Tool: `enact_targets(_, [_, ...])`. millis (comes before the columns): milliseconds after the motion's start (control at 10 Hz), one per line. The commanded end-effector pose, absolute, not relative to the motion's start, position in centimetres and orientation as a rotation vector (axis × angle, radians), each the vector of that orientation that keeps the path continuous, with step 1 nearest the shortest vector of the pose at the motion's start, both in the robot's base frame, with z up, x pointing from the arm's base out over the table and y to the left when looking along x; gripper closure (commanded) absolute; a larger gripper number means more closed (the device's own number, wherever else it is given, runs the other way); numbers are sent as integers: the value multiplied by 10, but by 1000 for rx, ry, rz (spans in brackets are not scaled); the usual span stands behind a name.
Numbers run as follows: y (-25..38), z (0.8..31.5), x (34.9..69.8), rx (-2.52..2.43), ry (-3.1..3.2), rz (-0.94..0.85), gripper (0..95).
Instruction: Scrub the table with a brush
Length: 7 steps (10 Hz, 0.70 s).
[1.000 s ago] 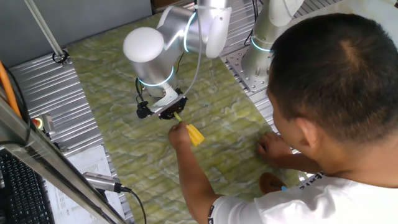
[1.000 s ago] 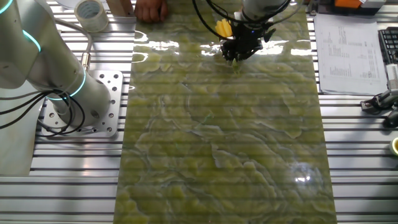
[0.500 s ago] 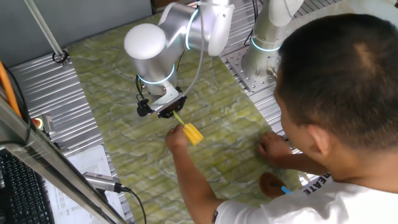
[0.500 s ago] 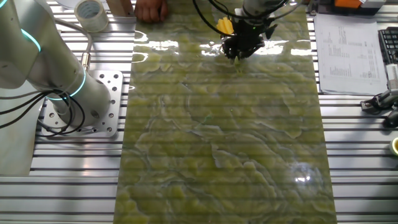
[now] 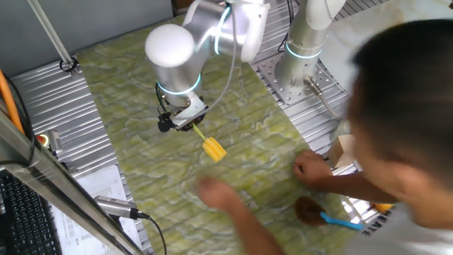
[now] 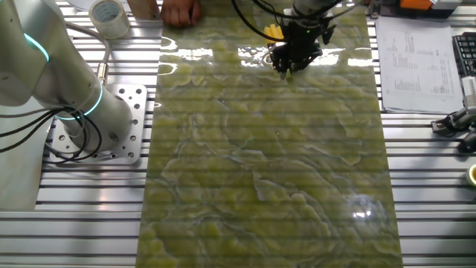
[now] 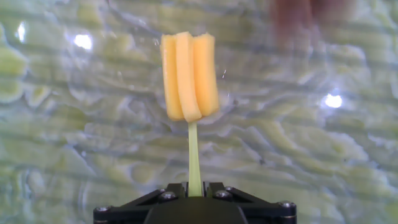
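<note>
Item: brush (image 7: 189,76), yellow, blocky head on a thin stick, held clear above the counter (image 6: 268,186) near its far end. Holder: hand (image 5: 185,125), closed on the brush's stick.

Step, as we judge it: brush in grasp, scrubbing not yet begun. Next we must lower the head onto the marbled surface and stroke.

Nearby: a person's blurred hand (image 5: 216,191) just beside the brush; tape roll (image 6: 108,13) and papers (image 6: 415,63) off the counter. We reckon the person's hand and the brown brush on the counter the obstructions.
</note>
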<state>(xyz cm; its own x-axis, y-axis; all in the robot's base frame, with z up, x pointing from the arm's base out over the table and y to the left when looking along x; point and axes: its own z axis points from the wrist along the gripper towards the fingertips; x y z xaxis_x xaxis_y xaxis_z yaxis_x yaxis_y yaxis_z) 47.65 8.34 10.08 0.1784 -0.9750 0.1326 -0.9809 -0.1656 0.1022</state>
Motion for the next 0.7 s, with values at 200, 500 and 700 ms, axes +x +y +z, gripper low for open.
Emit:
enact_targets(200, [80,91,475,2255,-1895,80,950])
enact_targets(500, [78,79,468,2221,-1899,113,950])
enact_targets(700, [78,75,465,2165,-1869,187,950])
